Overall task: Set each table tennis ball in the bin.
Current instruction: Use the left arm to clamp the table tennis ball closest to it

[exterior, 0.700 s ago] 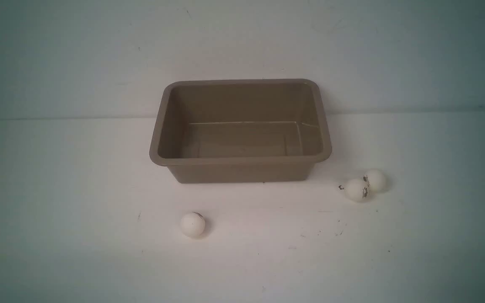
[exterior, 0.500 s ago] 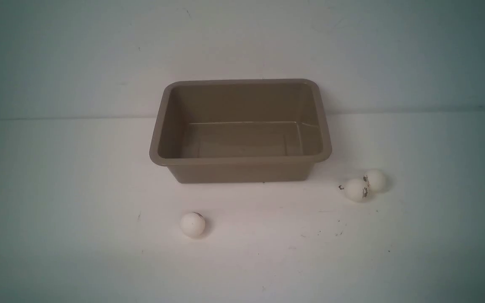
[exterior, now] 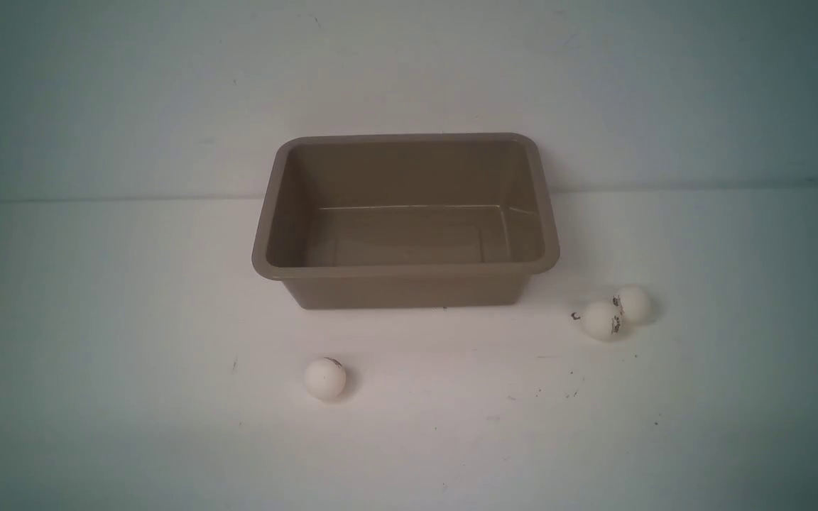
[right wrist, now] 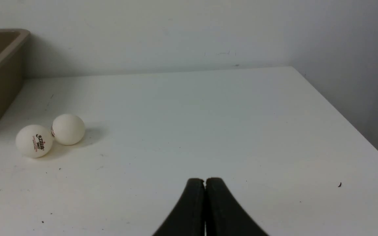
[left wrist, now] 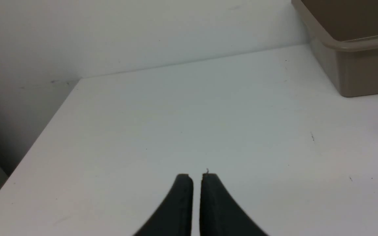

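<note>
White table tennis balls (exterior: 601, 319) are lying on the desk (exterior: 96, 319) outside the taupe bin (exterior: 409, 271), a lone ball (exterior: 324, 378) near-left and two touching at right, while the left hand (left wrist: 197, 177) and right hand (right wrist: 205, 180) are hanging narrow and empty, so grabbing one touching ball is risking knocking its neighbour rolling away.

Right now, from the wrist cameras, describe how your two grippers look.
Left gripper: two matte black fingers, broad at the base, curving inward and tapering to blunt, squarish tips. Right gripper: the same black pair, with slightly rounder tips. No cables, markings or labels show on either, and the arms themselves are out of view.
</note>
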You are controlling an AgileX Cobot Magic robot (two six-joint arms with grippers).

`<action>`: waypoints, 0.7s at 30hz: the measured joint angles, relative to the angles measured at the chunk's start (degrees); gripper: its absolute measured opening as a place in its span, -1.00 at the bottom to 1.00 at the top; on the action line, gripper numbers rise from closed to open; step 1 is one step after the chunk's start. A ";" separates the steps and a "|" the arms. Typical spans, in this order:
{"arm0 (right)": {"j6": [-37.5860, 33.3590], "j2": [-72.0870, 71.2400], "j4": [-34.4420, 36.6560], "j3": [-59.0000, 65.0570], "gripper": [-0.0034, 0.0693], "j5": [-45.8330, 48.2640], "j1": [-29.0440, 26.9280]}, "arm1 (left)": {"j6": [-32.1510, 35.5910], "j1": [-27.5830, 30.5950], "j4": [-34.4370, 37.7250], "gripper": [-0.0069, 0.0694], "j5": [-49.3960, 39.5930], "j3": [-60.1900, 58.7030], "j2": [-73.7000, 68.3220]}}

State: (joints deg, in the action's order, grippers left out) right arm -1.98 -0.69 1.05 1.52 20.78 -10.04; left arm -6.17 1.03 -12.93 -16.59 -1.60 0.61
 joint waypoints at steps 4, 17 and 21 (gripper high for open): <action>0.00 0.00 0.00 0.00 -0.93 0.00 0.00 | 0.00 0.00 0.00 -0.77 0.00 0.00 0.00; 0.00 0.00 0.00 0.00 -0.93 0.00 1.76 | 0.00 0.00 0.00 -0.77 0.00 0.00 0.00; 0.00 0.00 0.00 0.00 -0.93 0.00 1.76 | 0.00 0.00 0.00 -0.77 0.00 0.00 0.00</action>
State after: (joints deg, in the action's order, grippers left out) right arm -1.98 -0.69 1.05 1.52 20.78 -8.28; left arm -6.17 1.03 -12.93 -16.59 -1.60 0.61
